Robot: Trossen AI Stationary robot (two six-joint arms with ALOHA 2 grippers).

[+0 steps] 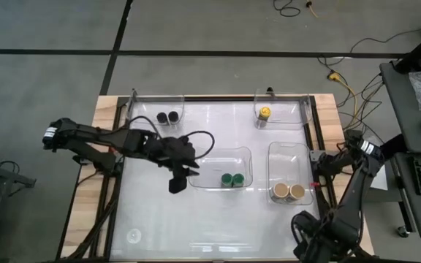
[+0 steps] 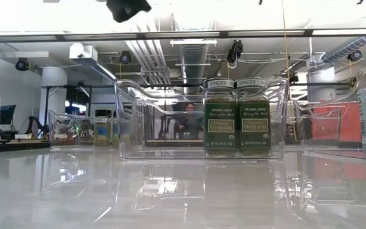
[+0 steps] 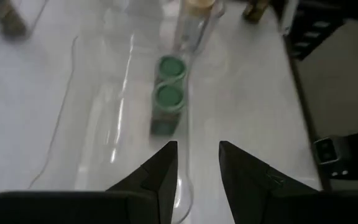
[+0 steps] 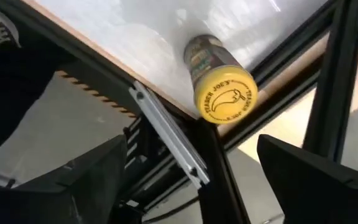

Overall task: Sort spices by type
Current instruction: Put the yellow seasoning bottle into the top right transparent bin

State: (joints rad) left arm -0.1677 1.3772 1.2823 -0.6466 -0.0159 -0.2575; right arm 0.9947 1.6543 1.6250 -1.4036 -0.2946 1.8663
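Observation:
Two green-lidded jars (image 1: 232, 179) stand side by side in the middle clear tray (image 1: 245, 155); they also show in the low view (image 2: 237, 117) and the left wrist view (image 3: 168, 84). Two black jars (image 1: 168, 117) stand in the far-left tray, one yellow jar (image 1: 264, 113) in the far-right tray, and two tan jars (image 1: 289, 191) in the right tray. My left gripper (image 1: 177, 179) (image 3: 197, 163) hovers mostly closed above the table, left of the green jars. My right gripper (image 1: 318, 242) (image 4: 191, 142) is wide open above a second yellow-lidded jar (image 4: 224, 93), which stands at the table's right edge.
The clear trays have raised walls and curved handles. A black frame rail (image 4: 173, 140) and the wooden border (image 1: 327, 109) run along the table's right edge, beside the yellow jar. The near part of the white table (image 1: 218, 226) holds no other jars. Cables lie on the floor beyond.

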